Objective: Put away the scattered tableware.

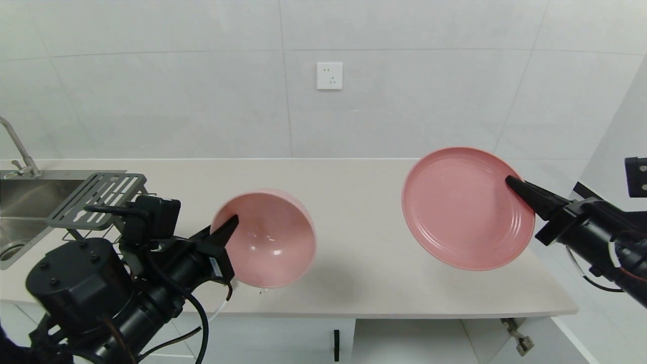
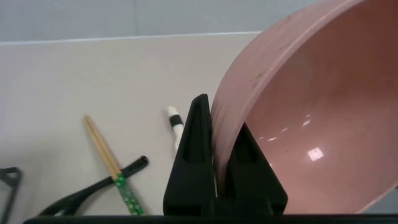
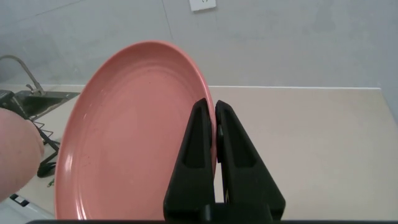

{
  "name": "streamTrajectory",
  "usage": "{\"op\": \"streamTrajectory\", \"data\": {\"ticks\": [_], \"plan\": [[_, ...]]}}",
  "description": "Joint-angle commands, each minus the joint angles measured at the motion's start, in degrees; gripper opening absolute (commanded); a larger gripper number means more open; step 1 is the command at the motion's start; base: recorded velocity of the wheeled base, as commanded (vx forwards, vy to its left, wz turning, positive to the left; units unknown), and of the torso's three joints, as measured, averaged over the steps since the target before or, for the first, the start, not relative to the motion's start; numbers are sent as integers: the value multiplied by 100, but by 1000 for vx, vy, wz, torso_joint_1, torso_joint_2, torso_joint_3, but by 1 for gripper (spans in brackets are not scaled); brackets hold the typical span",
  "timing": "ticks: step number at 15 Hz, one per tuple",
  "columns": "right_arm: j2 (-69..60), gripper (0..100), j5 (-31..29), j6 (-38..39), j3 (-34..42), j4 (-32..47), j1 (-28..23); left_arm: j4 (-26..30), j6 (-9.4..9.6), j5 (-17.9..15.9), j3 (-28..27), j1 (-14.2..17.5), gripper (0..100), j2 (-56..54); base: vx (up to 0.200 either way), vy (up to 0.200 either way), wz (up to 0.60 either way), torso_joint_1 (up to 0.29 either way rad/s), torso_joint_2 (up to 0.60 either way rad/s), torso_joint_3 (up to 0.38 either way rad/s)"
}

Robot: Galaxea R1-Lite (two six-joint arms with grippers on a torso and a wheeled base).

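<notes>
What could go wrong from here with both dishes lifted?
The left gripper pinches the bowl only at its rim, so it may swing or slip.
The right gripper holds the tilted plate by one edge near the end of the counter; a slip might send it off.
Chopsticks lie on the counter below that left gripper; lowering there could knock them.

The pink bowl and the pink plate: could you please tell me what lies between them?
Nothing lies there: in the head view, only bare countertop shows between the pink bowl and the pink plate.
</notes>
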Motion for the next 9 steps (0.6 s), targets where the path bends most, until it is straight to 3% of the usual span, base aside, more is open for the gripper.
{"op": "streamTrajectory", "data": {"ticks": [1,2,3,4,6,9], "plan": [[49,0,10,-1,11,-8,7,-3,128,170,-26,39,0,-141,0,0,0,0,0,0],[40,0,10,-10,20,-8,33,-3,374,539,1,-5,0,-150,0,0,0,0,0,0],[40,0,10,-36,37,-8,86,-3,418,662,10,-31,0,-141,0,0,0,0,0,0],[40,0,10,-142,72,-8,121,-3,418,671,36,-58,0,-132,0,0,0,0,0,0],[49,0,2,-406,125,-8,174,-3,145,293,159,-339,0,-150,0,0,0,0,0,0],[49,0,2,-414,134,-8,253,-3,163,284,97,-427,0,-255,0,0,0,0,0,0]]}}
